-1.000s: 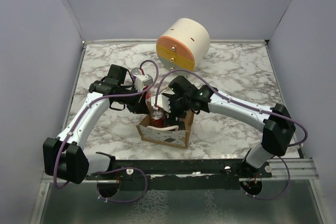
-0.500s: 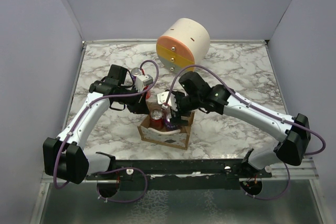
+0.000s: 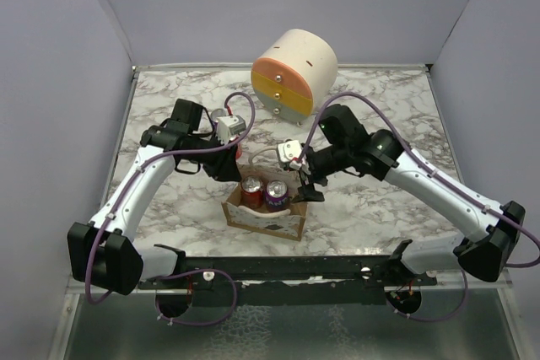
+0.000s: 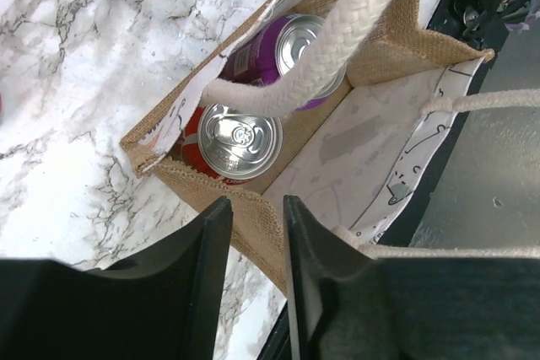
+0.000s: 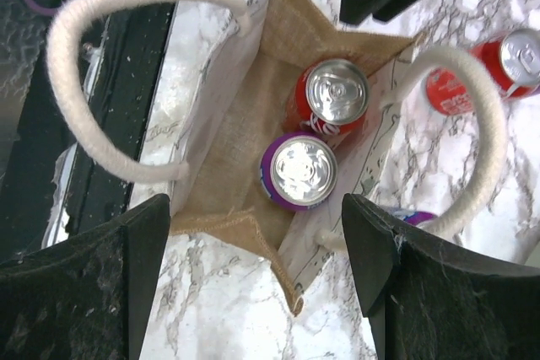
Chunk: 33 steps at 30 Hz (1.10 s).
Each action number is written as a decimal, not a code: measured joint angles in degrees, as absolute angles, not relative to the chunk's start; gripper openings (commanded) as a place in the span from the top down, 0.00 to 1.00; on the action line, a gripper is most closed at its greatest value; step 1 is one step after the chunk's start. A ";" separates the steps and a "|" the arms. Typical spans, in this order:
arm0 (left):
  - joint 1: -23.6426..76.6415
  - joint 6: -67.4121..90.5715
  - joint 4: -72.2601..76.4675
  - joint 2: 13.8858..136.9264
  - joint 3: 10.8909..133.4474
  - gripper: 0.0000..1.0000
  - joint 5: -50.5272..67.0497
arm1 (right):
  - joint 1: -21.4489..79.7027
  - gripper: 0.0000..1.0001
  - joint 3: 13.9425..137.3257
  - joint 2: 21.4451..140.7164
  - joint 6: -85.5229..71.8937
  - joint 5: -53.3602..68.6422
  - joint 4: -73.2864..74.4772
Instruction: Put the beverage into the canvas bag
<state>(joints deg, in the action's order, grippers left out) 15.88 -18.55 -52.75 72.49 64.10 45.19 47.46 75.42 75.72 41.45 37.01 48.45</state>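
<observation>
Now the purple can (image 5: 298, 170) and the red can (image 5: 336, 94) stand upright inside the canvas bag (image 3: 263, 218). My right gripper (image 5: 255, 200) hangs spread and empty above them. A finger could snag the rope handle (image 5: 472, 141) and tip the bag. My left gripper (image 4: 256, 204) is opening around the bag's wall.

White arms (image 3: 139, 187), black joints (image 3: 114, 256), purple cables (image 3: 354, 100), black end effectors (image 4: 256, 208)

Left tool (image 4: 256, 210) partly open, right tool (image 5: 255, 208) wide open.
</observation>
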 measured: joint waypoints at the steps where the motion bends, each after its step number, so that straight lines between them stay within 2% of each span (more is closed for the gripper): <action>1: 15.88 -18.74 -52.80 72.49 64.49 0.62 45.17 | 46.78 0.19 75.09 75.61 41.63 37.80 48.86; 5: 15.75 -19.18 -53.47 72.40 66.59 0.58 44.58 | 41.28 0.19 73.78 74.28 41.69 41.06 49.80; 11: 14.31 -18.79 -53.10 72.34 71.70 0.52 42.22 | 26.61 0.17 71.61 66.76 38.28 45.56 47.27; 16: 13.39 -16.95 -51.37 73.80 75.05 0.46 39.00 | 20.47 0.16 70.24 67.00 29.63 42.41 39.22; 21: 12.12 -15.03 -49.69 75.11 75.96 0.39 36.88 | 20.05 0.14 70.94 75.79 22.68 36.97 34.13; 26: 11.22 -13.93 -49.10 75.46 75.94 0.27 35.64 | 22.20 0.11 73.49 85.34 20.10 33.39 32.03; 33: 10.15 -12.97 -48.31 75.40 75.46 0.24 34.63 | 30.09 0.07 74.63 92.27 20.84 28.27 30.35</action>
